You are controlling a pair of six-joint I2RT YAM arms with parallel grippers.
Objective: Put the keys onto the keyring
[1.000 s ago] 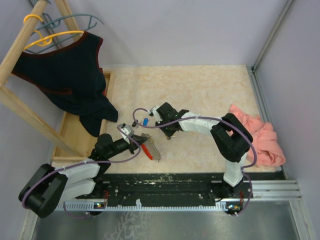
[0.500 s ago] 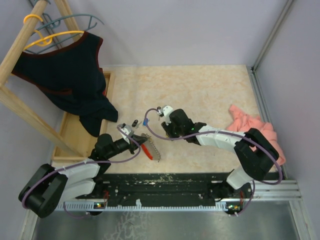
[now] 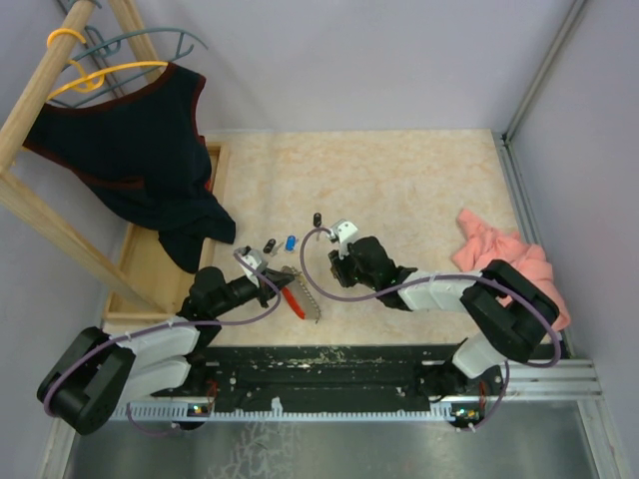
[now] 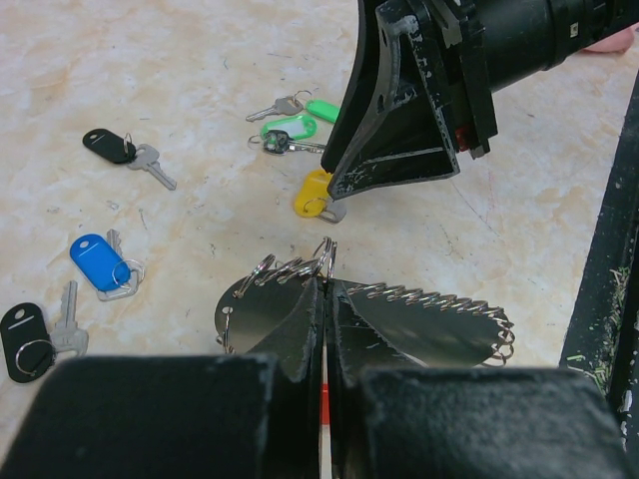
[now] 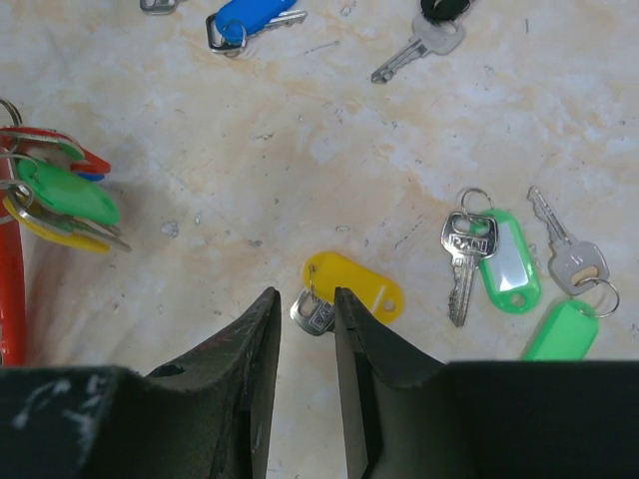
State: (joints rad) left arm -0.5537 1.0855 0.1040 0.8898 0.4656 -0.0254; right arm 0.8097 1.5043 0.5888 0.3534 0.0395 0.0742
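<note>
The desk [image 3: 399, 180] is pale and marbled, with walls at the back and on the right. A wooden rack [image 3: 45, 85] leans over its left edge, and a dark top [image 3: 130, 150] droops from it onto the surface. A pink cloth [image 3: 509, 269] lies heaped against the right edge.

The left arm [image 3: 160, 344] reaches in low from the near left corner. Its jaws are together, pinched on the keyring [image 3: 296, 299], which sits near the front middle of the desk with its toothed strip trailing toward the near edge. A few keys [image 5: 60, 195] already hang at its held end.

The right arm [image 3: 439, 289] curls in from the right. Its jaws are a little apart, tips down on either side of the metal end of a yellow key [image 5: 354, 284], just right of the keyring. I cannot tell whether they touch it.

The step in hand looks like picking up that key. I would close on the metal, not the slippery plastic head, and lift straight up before swinging left.

The two arms work very close together, so a sideways drag could knock the held ring. Two green keys [image 5: 504, 264] lie just to the right and could get swept along. A blue key [image 4: 97, 261] and black keys [image 4: 108, 145] lie farther back. The best room for moving is toward the back of the desk, since the dark top crowds the left.
</note>
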